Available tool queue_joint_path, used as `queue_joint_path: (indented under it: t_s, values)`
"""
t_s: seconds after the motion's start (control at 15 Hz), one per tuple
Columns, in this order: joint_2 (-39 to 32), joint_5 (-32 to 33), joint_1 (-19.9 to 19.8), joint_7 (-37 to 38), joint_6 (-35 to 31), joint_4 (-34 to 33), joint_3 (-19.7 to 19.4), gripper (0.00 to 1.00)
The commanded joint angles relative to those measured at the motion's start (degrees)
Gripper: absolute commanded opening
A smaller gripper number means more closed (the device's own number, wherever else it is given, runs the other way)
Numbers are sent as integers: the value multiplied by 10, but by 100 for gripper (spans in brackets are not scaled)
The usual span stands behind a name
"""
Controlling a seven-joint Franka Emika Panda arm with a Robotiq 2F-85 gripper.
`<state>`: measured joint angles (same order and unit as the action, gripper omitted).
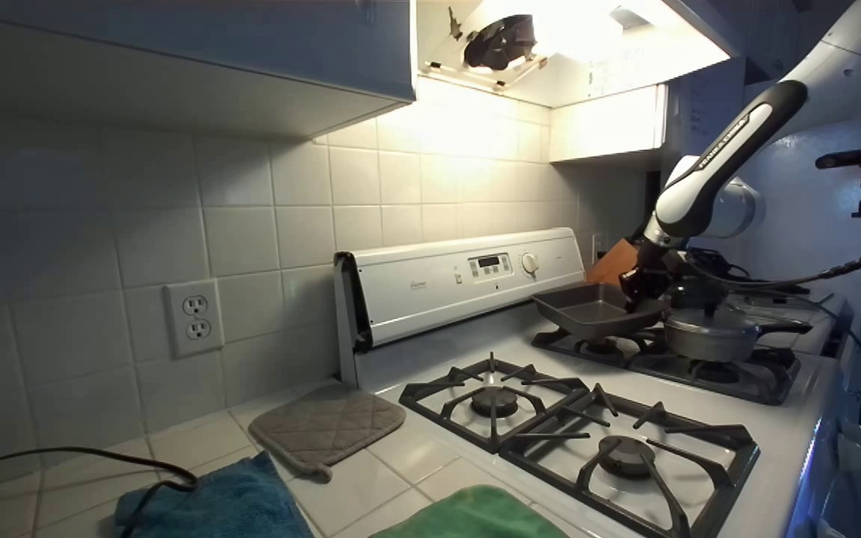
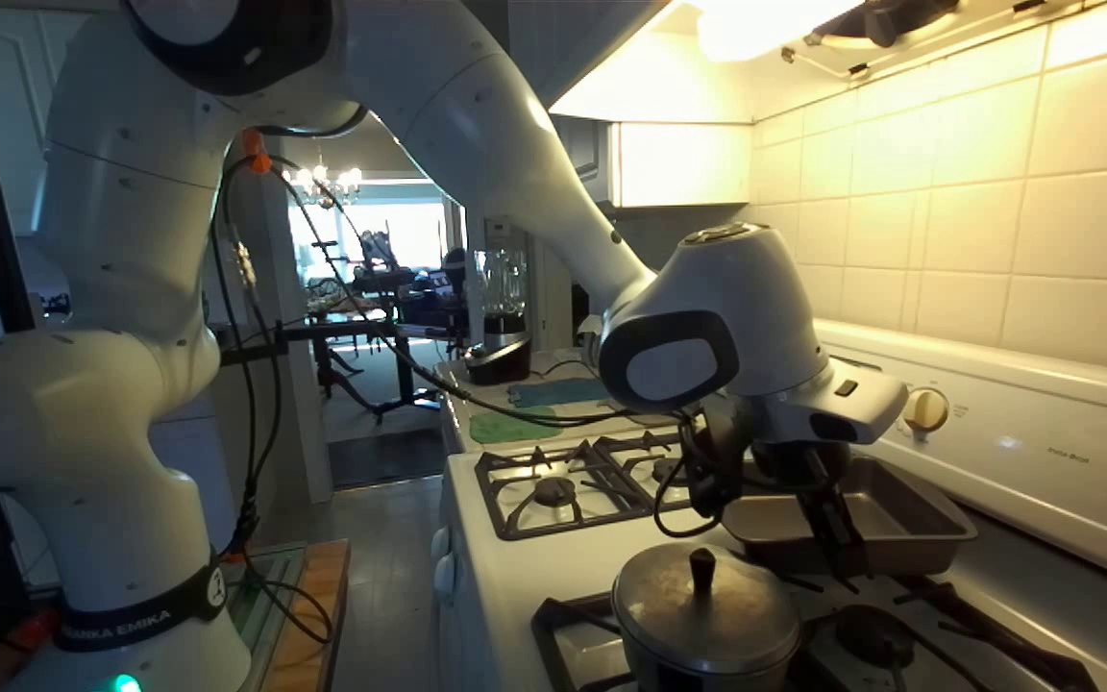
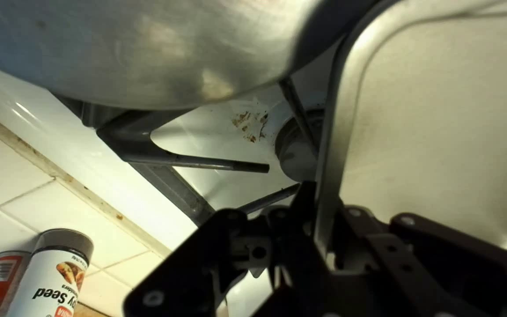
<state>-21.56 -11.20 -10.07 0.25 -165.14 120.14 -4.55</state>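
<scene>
- Gripper (image 3: 324, 215): clenched on the rim of the baking pan (image 2: 899, 500). In the wrist view the rim passes between the fingers, one outside the wall and one inside the pan.
- Baking pan: rectangular, metal, open side up. It sits at the back of the stove (image 1: 591, 370), close to the white control panel (image 1: 468, 280) and over the rear grate. Whether its base touches that grate cannot be determined.
- Burner (image 3: 297, 158): directly beside the pan wall in the wrist view, partly covered by the rim. Brown marks (image 3: 251, 125) show on the white surface near it.
- Saucepan (image 1: 707, 336): on the front grate, near the pan. Its metal lid (image 2: 707, 615) is on, with a black knob (image 2: 702, 572) on top; a dark handle (image 1: 782, 327) projects from the side.
- Robot arm (image 2: 553, 192): extends over the stove in both exterior views, wrist above the pan.
- Adjoining counter: a grey pot holder (image 1: 329, 426) lies next to the stove; a blue towel (image 1: 217, 501) and a green cloth (image 1: 475, 515) lie near it. A blender (image 2: 501, 317) stands at the far end in an exterior view.
- Tiled surface in the wrist view: a white-labelled container (image 3: 49, 277) marked "Seed" stands just beside a red-labelled container (image 3: 0, 281).
- Overhead: the hood lamp is lit, with a dark fan (image 1: 501, 41) exposed near it.
</scene>
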Motion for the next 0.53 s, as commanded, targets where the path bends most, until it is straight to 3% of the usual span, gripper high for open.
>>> queue_joint_path:
  t_s: [0.0,0.47]
  values:
    - [-24,7,-13,-16,3,-40,7,2]
    - [-50,6,-39,-69,6,-72,19,2]
